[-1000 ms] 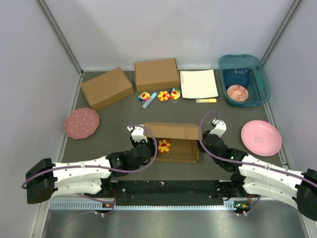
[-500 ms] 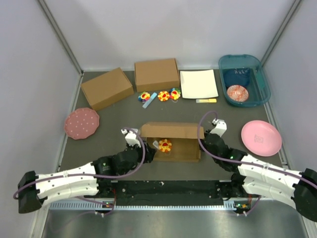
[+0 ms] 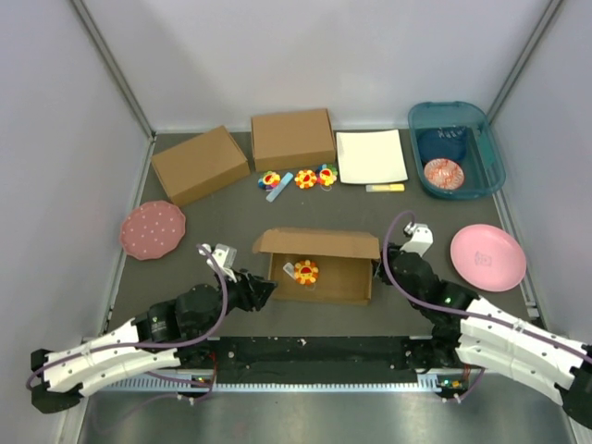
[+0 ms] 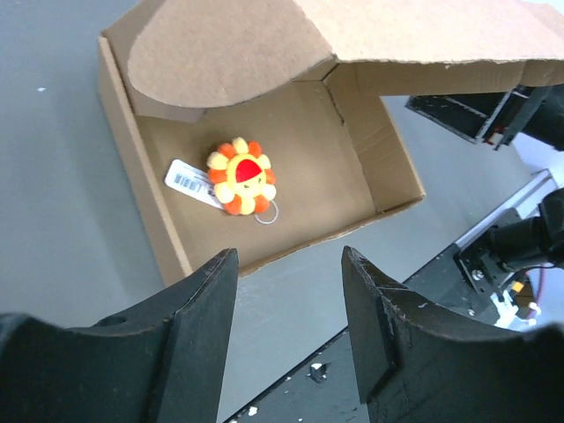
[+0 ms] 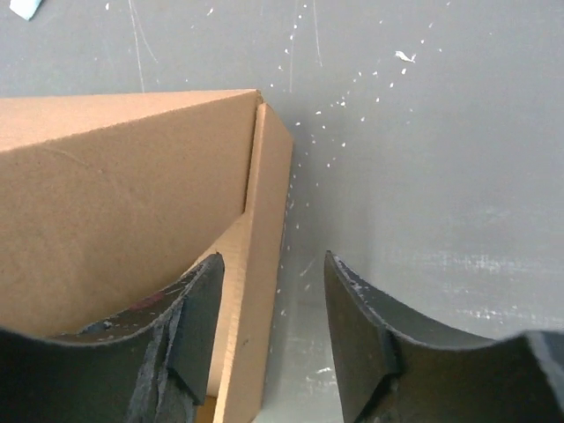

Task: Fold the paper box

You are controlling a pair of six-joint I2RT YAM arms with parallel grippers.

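The paper box [image 3: 344, 274] is a shallow brown cardboard box at the table's middle. Its lid [image 3: 320, 243] is raised at the back and the inside shows. A small orange flower toy [image 3: 306, 272] with a tag lies inside; it also shows in the left wrist view [image 4: 240, 179]. My left gripper [image 3: 260, 289] is open and empty, just off the box's left near corner [image 4: 172, 256]. My right gripper [image 3: 379, 269] is open at the box's right end. In the right wrist view the box's right wall [image 5: 264, 256] stands between my open fingertips [image 5: 339, 269].
Two other cardboard boxes [image 3: 199, 164] [image 3: 292, 139] and a white sheet [image 3: 371, 155] stand at the back. Small toys [image 3: 298, 178] lie before them. A teal bin [image 3: 481, 153] is at the back right. Pink plates lie at left [image 3: 153, 229] and right [image 3: 487, 256].
My left gripper has drawn back to the left and toward me, away from the box. The lid is still up and the box stands open as before. My right gripper shifted slightly.
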